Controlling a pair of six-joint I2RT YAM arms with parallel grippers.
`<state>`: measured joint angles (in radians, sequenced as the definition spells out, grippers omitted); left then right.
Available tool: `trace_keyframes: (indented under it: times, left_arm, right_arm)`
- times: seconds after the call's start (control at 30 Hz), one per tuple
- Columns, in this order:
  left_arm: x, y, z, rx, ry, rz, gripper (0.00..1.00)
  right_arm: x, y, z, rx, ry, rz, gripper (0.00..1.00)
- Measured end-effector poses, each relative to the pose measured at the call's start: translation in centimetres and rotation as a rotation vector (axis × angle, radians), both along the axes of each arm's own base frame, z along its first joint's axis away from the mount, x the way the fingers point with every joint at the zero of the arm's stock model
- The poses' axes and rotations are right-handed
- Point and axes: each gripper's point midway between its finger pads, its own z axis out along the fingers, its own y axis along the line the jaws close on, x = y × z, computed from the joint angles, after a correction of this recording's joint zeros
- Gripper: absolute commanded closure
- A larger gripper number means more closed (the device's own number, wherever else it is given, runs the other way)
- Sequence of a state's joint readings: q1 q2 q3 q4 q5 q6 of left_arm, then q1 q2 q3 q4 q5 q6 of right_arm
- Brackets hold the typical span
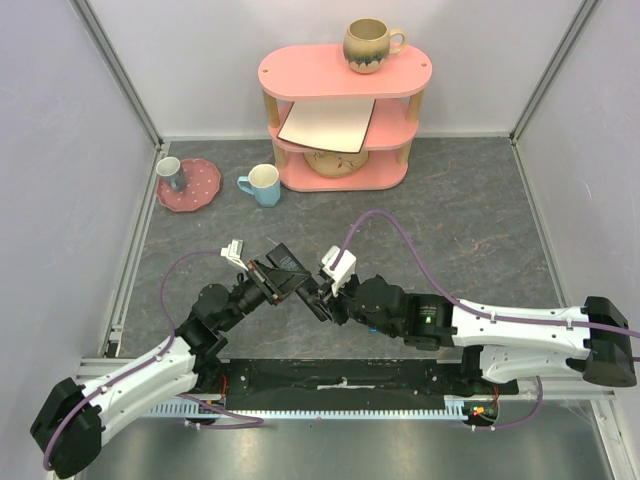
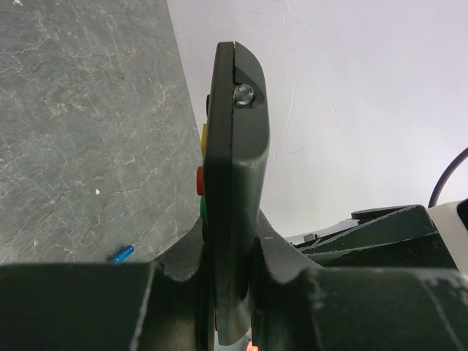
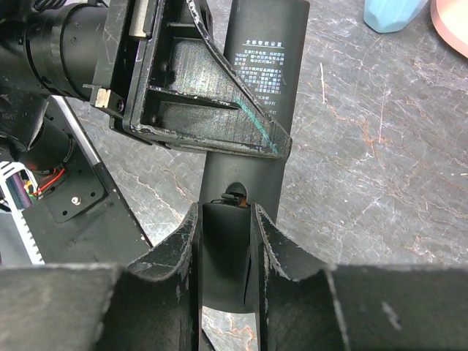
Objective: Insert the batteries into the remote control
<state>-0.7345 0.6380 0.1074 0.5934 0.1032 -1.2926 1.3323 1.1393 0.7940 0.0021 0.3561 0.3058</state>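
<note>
R gripper (image 3: 227,212): jaws part-open, astride the back face of the remote control (image 3: 252,80) at its near end; black battery cover pinched btwn them. Just past the R fingertips there's a small notch in the remote's back w/ a bit of orange (image 3: 241,196) showing, poss. the red-orange battery seated or going in, but too little visible to be sure. Beyond that, L gripper (image 2: 230,248) is clamped tight across the remote's body, holding it up off the table (image 2: 73,110), buttons facing away from the R gripper. Blue battery (image 2: 122,254) lies loose on the table on the button side of the L gripper, apart from both grippers, so not loaded. My read: about halfway at best. Orange cell maybe in; blue cell yet to be picked up and inserted. Cover seen btwn the R fingers.
</note>
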Motion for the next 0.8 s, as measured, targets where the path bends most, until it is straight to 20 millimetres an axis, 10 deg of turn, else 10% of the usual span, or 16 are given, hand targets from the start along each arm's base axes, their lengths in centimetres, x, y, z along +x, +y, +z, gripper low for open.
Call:
trace_keyframes:
  times: [0.8]
  left_arm:
    - [-0.16,0.01,0.43,-0.011,-0.012,-0.005,0.98]
  right_arm:
    - [0.12,-0.31,0.27,-0.017,0.01,-0.018,0.63]
